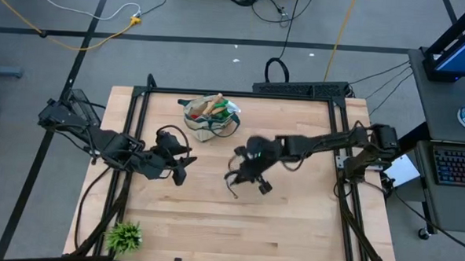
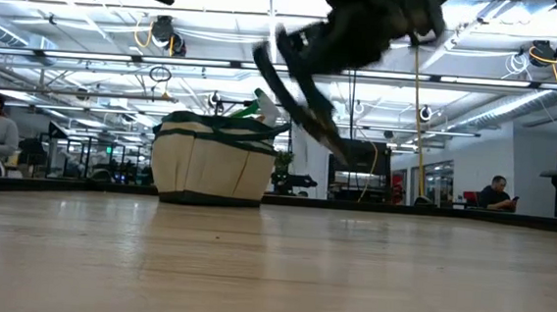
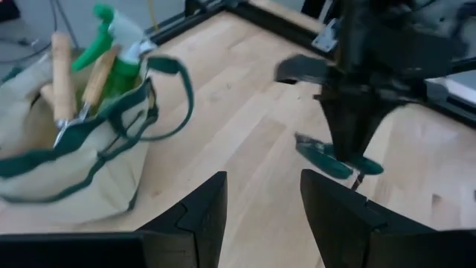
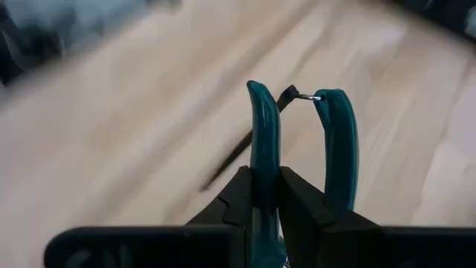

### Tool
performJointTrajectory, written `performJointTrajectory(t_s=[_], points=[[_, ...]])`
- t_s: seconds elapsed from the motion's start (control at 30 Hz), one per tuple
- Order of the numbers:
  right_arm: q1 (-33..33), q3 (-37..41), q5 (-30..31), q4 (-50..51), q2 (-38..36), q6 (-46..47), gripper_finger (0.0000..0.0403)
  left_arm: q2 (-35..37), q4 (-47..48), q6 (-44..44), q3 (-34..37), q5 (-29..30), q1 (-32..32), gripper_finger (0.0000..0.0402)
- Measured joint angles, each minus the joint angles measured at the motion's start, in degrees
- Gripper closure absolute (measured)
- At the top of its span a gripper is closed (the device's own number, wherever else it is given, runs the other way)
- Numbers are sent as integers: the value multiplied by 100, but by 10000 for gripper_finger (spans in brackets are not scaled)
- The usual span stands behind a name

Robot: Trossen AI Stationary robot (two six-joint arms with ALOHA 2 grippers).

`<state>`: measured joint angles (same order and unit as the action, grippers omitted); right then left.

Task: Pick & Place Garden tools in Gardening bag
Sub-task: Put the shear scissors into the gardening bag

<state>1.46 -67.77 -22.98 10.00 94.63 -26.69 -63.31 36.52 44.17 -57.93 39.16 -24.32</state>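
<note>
The wooden table (image 1: 213, 224) fills the middle of the high view, with dark frame rails along its left, right and far edges. The gardening bag (image 1: 210, 118), a round beige canvas tote with dark green trim, stands on the table in the upper centre of that view; in the low view it sits left of centre at the far edge of the boards. Inside it the left wrist view shows wooden-handled tools (image 3: 61, 80) standing upright beside a green spray bottle (image 3: 113, 31), at the upper left of that frame. The right gripper (image 1: 250, 177) hangs above the table just right of centre in the high view, well clear of the bag, and is clenched on one teal handle of the pruning shears (image 4: 262, 141), whose second handle stands free beside it with a small metal ring at the tips. In the low view the shears are held in the air, tilted, above the boards. The left gripper (image 1: 177, 166) hovers left of centre, its fingers (image 3: 199, 216) spread apart and grasping nothing. A small leafy plant (image 1: 124, 237) sits at the table's lower left corner.
</note>
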Motion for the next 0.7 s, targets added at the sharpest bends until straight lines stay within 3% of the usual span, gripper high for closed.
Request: performJointTrajectory(t_s=[0.37, 0.6, 0.7], points=[[-880, -9, -2415, -2272, -138, 3121, 370, 0, -1015, -1140, 0, -6, 125, 227], [-1129, -9, -3122, -4162, -138, 5141, 369, 0, -1317, -1300, 2, -11, 123, 227], [-1164, -9, -3159, -4845, -138, 5785, 369, -34, -1725, -1484, 2, -11, 123, 227]])
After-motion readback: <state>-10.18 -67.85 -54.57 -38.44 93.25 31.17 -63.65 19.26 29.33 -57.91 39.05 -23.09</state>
